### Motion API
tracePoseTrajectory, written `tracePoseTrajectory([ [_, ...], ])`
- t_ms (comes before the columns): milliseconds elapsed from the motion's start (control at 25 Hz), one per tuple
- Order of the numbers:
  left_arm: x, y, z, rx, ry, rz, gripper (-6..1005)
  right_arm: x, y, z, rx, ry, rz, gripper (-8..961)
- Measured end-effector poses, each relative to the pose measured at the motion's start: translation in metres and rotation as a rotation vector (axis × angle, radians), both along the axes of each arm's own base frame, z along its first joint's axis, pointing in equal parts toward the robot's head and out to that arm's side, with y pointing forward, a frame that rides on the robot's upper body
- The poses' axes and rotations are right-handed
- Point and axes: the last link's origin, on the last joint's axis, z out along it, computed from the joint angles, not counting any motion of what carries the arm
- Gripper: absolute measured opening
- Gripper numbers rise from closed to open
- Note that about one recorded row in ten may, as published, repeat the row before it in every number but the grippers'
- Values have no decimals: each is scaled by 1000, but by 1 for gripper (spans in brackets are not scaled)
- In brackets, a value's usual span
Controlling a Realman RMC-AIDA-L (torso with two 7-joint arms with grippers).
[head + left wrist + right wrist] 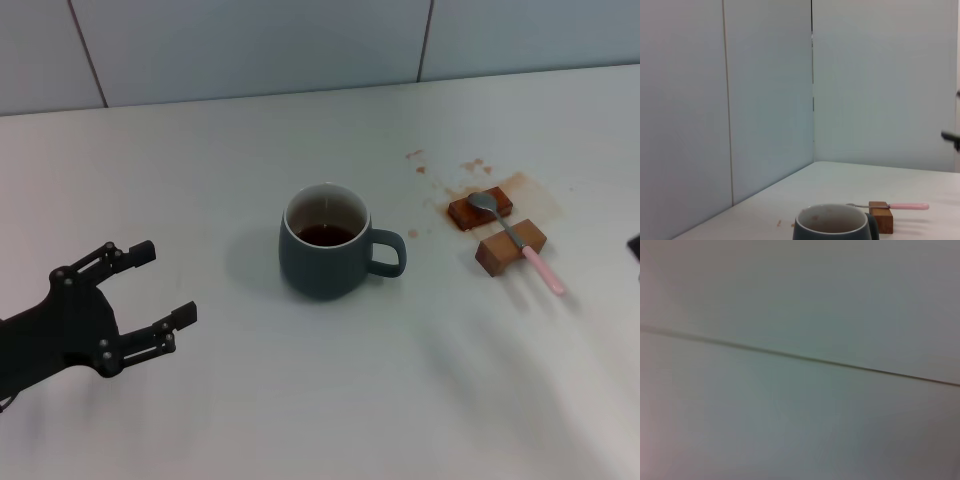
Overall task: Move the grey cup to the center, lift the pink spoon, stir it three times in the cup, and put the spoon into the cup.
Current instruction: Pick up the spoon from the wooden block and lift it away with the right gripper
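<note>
The grey cup sits on the white table, only its upper part and stained white inside showing. Just behind it a brown wooden block carries the pink spoon, lying level. A dark bit at the frame edge may be the other gripper

We found the grey cup at the frame's centre on the desk, handle toward the right. Right of it, the pink spoon lay across two blocks. The left end effector sat at lower left.
</note>
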Motion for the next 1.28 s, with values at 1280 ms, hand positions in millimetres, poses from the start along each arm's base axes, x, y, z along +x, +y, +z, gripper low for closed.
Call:
tracePoseTrajectory([
  [1280,1,3,5,37,-14,4,859,29,32,-43,-342,90,-285,816],
])
